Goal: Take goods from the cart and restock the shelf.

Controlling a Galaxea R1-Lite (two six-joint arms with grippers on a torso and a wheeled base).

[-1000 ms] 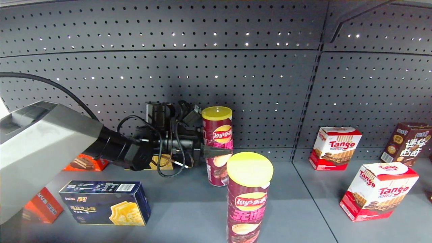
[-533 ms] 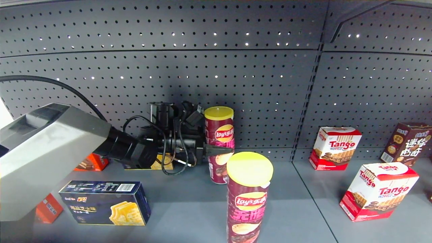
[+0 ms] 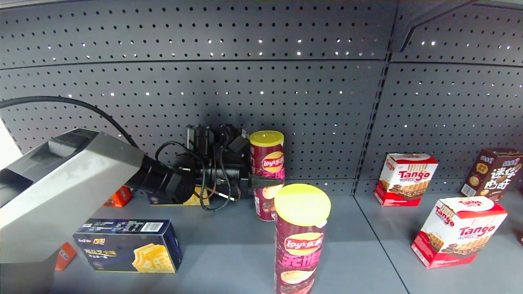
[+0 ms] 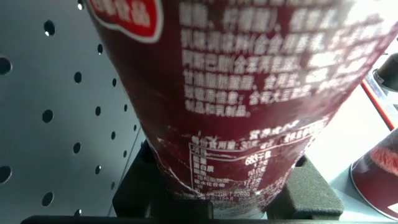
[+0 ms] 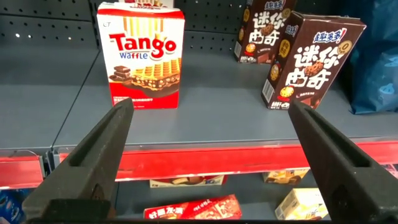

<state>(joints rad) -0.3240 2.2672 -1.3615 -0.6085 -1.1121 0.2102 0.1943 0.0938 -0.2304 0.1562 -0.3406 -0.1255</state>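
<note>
A dark red chip can with a yellow lid stands upright at the back of the grey shelf, close to the pegboard. My left gripper reaches in from the left and is shut on the can's middle. In the left wrist view the can sits between the black fingers. A second, matching chip can stands in front, near the shelf's front edge. My right gripper is open with nothing between its fingers and faces the front edge of the same shelf.
A blue cracker box lies at front left, with orange boxes behind it. Two red and white waffle boxes and a brown chocolate box stand on the right. The right wrist view has a waffle box and chocolate boxes.
My left arm has carried the held can a little to the right and farther back toward the pegboard. The front can and the boxes have not moved.
</note>
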